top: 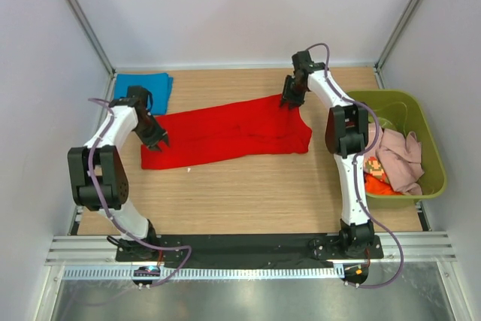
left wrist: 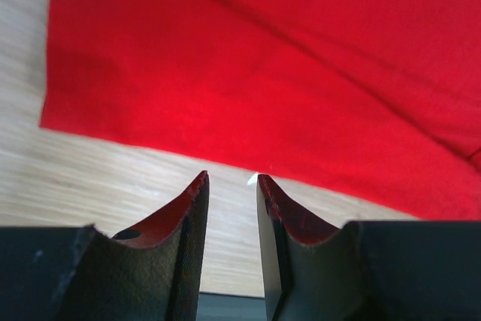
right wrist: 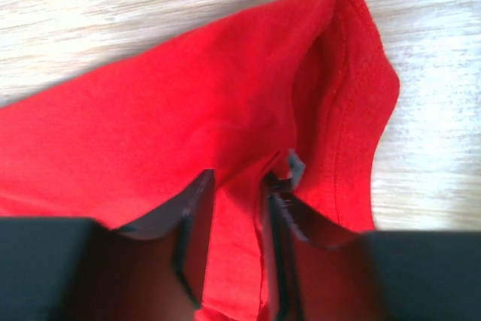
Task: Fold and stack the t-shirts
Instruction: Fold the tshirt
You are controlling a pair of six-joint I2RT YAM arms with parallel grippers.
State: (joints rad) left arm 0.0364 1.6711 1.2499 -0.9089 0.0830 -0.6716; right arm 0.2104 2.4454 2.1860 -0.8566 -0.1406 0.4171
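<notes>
A bright red t-shirt (top: 225, 131) lies spread flat across the middle of the wooden table, partly folded lengthwise. My left gripper (top: 158, 140) hovers at its left end. In the left wrist view this gripper (left wrist: 231, 180) is open over bare wood, just short of the red t-shirt's (left wrist: 263, 73) edge, with nothing between its fingers. My right gripper (top: 289, 101) is at the shirt's far right corner. In the right wrist view its (right wrist: 244, 174) jaws stand apart, astride a fold of the red t-shirt (right wrist: 150, 125) near the sleeve hem. A folded blue t-shirt (top: 143, 88) lies at the back left.
An olive-green bin (top: 432, 148) stands at the right edge. It holds a pale pink t-shirt (top: 402, 155), an orange one (top: 379, 186) and a pixel-character-print one (top: 373, 167). White walls close in the table on three sides.
</notes>
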